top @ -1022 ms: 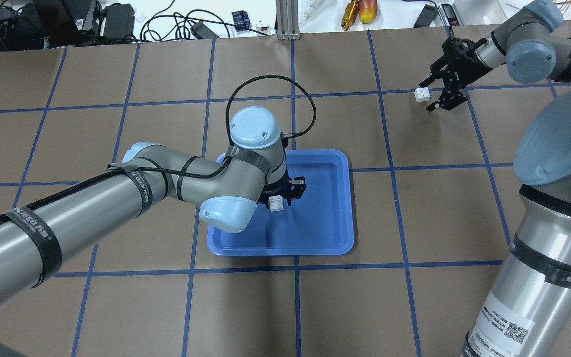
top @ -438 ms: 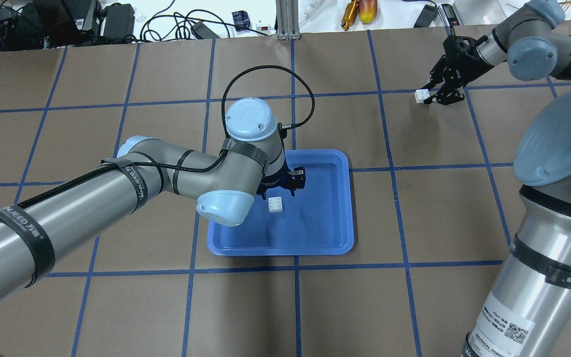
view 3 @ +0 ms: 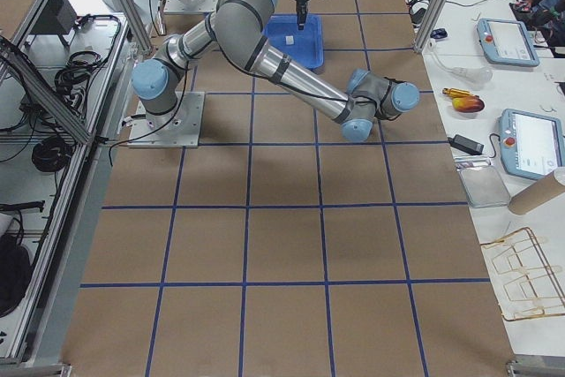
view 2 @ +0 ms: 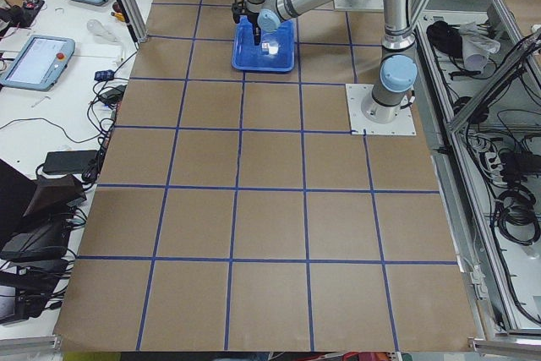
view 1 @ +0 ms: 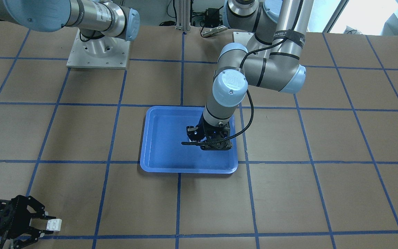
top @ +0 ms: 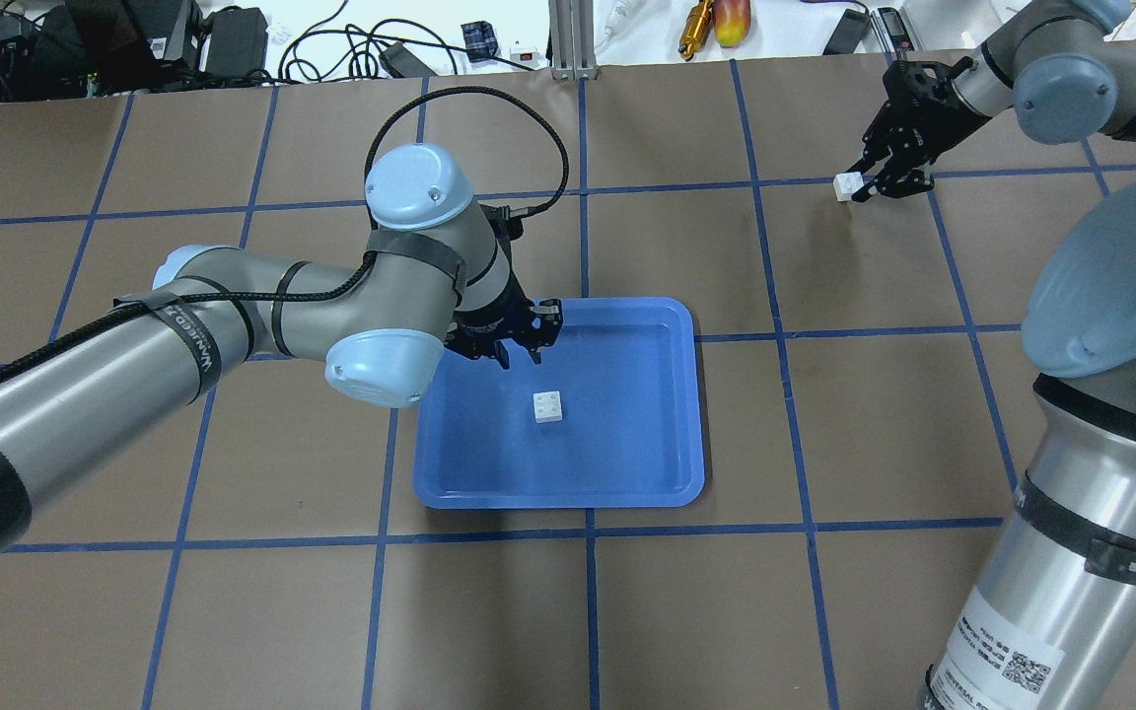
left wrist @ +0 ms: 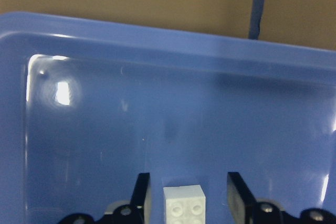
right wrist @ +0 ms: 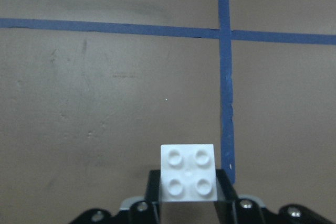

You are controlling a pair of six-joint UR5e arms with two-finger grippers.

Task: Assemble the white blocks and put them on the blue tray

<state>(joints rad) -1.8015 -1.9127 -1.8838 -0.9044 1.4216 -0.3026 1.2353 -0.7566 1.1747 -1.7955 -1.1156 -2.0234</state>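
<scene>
A white block [top: 548, 406] lies free on the floor of the blue tray [top: 627, 444] near its middle. My left gripper [top: 521, 347] is open and empty, raised over the tray's far left part; in the left wrist view the block [left wrist: 184, 205] shows below, between the spread fingers [left wrist: 142, 195]. My right gripper [top: 864, 189] is at the far right of the table, shut on a second white block [top: 846, 185]. The right wrist view shows that block [right wrist: 189, 179] gripped between the fingertips [right wrist: 154, 187], studs up. In the front view the left wrist hides the tray's block.
Brown table with a grid of blue tape lines [top: 588, 187]. Cables, tools and a metal post [top: 573, 39] lie beyond the far edge. The left arm's elbow [top: 381, 365] hangs beside the tray's left rim.
My left gripper rose from the block in the tray and drew back toward the far left. My right gripper closed on the second block.
</scene>
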